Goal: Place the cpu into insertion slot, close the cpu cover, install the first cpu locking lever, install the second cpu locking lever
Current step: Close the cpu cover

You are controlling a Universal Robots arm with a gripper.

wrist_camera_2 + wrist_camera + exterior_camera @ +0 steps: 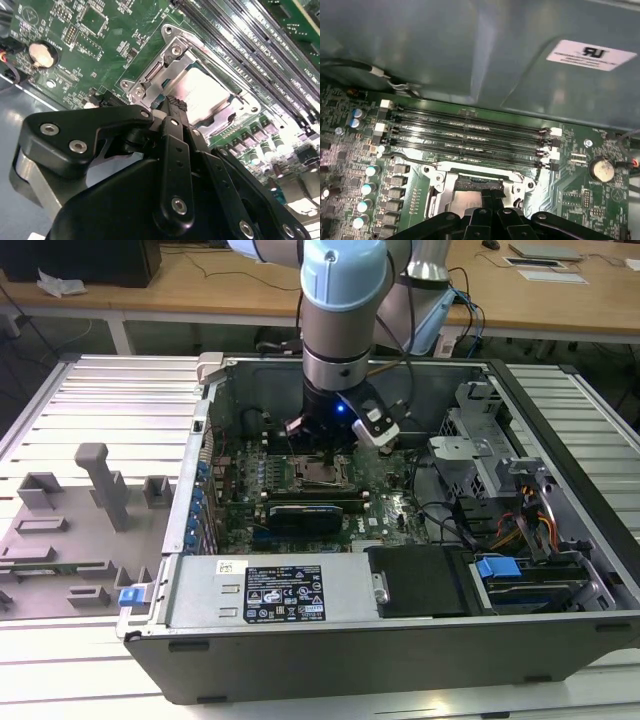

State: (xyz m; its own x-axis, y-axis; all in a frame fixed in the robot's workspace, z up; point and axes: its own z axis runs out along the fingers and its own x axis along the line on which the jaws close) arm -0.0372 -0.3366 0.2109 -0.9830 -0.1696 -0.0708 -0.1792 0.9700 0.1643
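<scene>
Gripper (172, 104) fingers are pinched together with nothing seen between them. Their tips are down at the edge of the slot (322, 476) on the board (75, 45). The exterior view sets the arm straight above that spot, inside the case (560, 440).

In the second wrist view the cpu (202, 92) lies flat in the slot with its silver top up. The cover (150, 80) looks lowered around it, its frame bordering the chip. I cannot tell whether the tips touch the cover or a lever beside it.

My reading is that the cpu is seated and the work is at the cover or its first lever. To do this well, the push should land on the metal frame or the lever, never on the chip's top. It should run straight down, with no sideways drag that could shift the cpu on its pins. The tips should also stay off the memory slots (465, 132) just beside the slot.
</scene>
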